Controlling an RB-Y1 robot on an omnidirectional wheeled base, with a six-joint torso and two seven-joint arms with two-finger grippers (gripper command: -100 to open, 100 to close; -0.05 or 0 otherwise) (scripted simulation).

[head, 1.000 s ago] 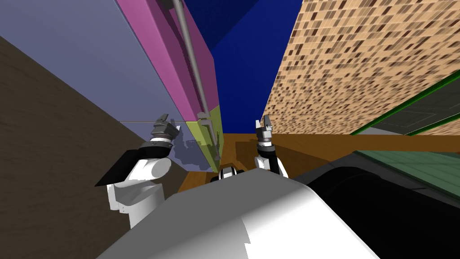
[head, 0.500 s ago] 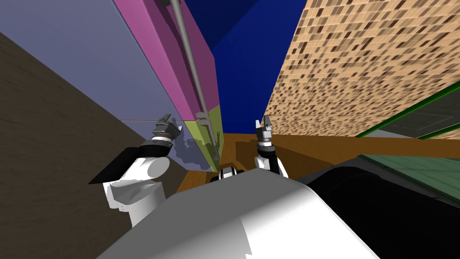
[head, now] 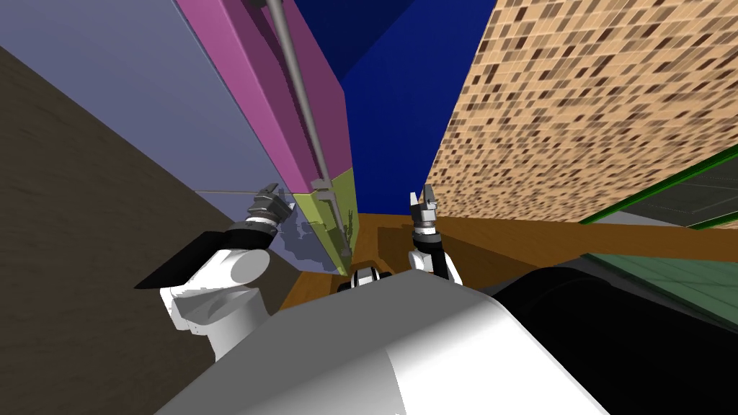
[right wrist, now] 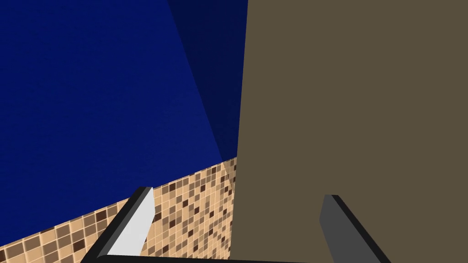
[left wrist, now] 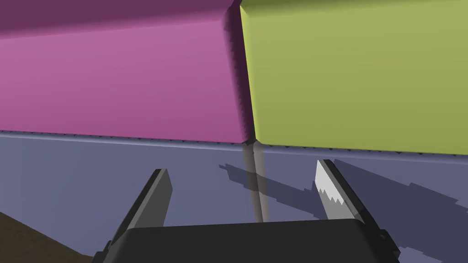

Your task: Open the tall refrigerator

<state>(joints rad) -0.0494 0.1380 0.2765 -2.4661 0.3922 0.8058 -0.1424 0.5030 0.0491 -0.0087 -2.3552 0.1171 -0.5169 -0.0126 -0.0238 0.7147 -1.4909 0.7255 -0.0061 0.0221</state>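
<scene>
The tall refrigerator (head: 144, 94) stands at 11 o'clock, its magenta upper door (head: 288, 94) and olive lower door (head: 328, 216) shut, so the contents are hidden. A long grey handle (head: 299, 94) runs up the front. Brown floor (head: 504, 238) meets a blue wall (head: 396, 108) at 12 and a tiled wall (head: 576, 108) at 2. The left gripper (left wrist: 242, 191) is spread and empty, facing the slate-blue side where the doors meet. The right gripper (head: 427, 198) is raised at 12, apart and empty.
</scene>
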